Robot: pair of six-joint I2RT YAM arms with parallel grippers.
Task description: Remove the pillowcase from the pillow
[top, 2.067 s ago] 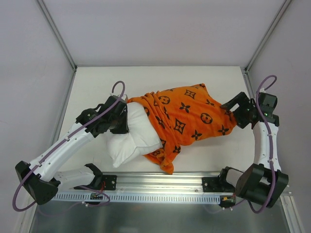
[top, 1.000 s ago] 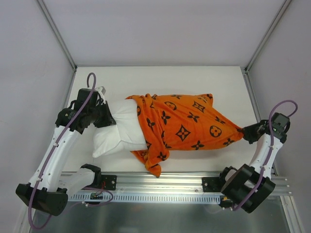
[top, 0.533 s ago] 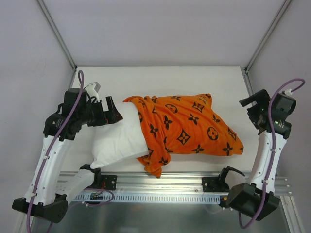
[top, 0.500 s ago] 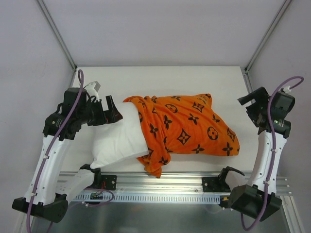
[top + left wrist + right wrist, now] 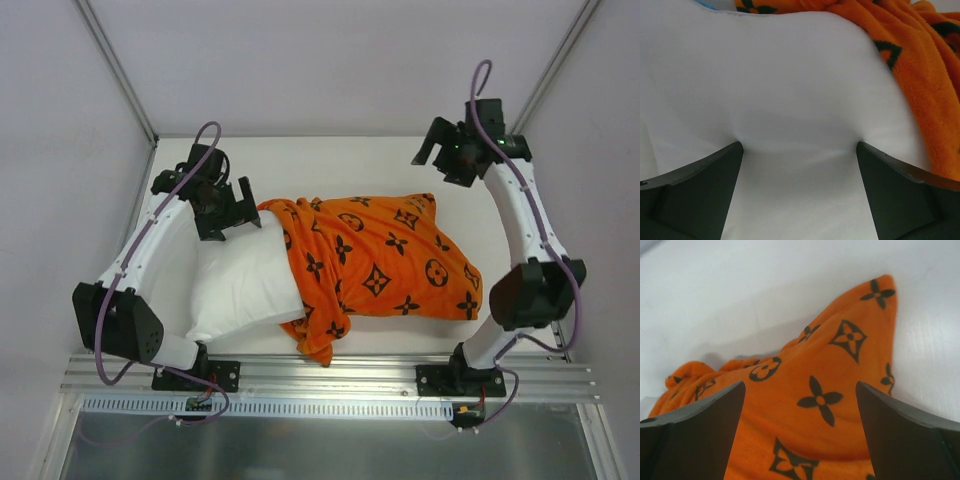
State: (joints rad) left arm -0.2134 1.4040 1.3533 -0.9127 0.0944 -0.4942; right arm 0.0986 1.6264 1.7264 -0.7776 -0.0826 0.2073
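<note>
The white pillow (image 5: 238, 285) lies on the table's left half, its bare left end exposed. The orange pillowcase (image 5: 385, 260) with dark motifs still covers its right part and spreads to the right. My left gripper (image 5: 232, 208) hovers open over the pillow's far left end; in the left wrist view its fingers (image 5: 695, 192) straddle the white pillow (image 5: 790, 85), with the pillowcase (image 5: 925, 70) at the right. My right gripper (image 5: 438, 165) is open above the pillowcase's far right corner. In the right wrist view, the right gripper (image 5: 800, 387) holds nothing, with the pillowcase (image 5: 840, 370) below.
White table (image 5: 330, 165) with grey walls around it. Metal frame posts (image 5: 115, 70) rise at the back corners. An aluminium rail (image 5: 320, 385) with both arm bases runs along the near edge.
Both grippers have opened and let go. The left arm moved toward the pillow's far left end. The right arm swung from the right edge to the back, and the pillowcase's stretched right end fell slack.
</note>
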